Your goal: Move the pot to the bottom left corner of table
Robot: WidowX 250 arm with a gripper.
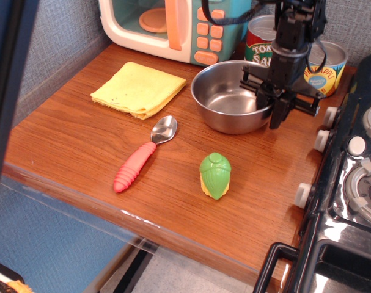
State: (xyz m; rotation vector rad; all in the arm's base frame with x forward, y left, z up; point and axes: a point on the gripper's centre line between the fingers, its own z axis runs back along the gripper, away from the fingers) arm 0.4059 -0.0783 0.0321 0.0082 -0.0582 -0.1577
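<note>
Your gripper (272, 108) is clenched on the right rim of the pot (231, 104), upper centre of frame. Bare tabletop (69, 140) lies toward the lower-left edge, past the spoon (142, 155) and cloth (139, 88). The gripper hides part of the cans (323, 67); a dark blur covers the frame's left edge.

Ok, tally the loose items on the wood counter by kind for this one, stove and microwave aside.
Pots: 1, the pot, with the claw at its right rim
Tin cans: 2
Spoons: 1
Yellow cloths: 1
Green toy vegetables: 1
Total: 6
</note>
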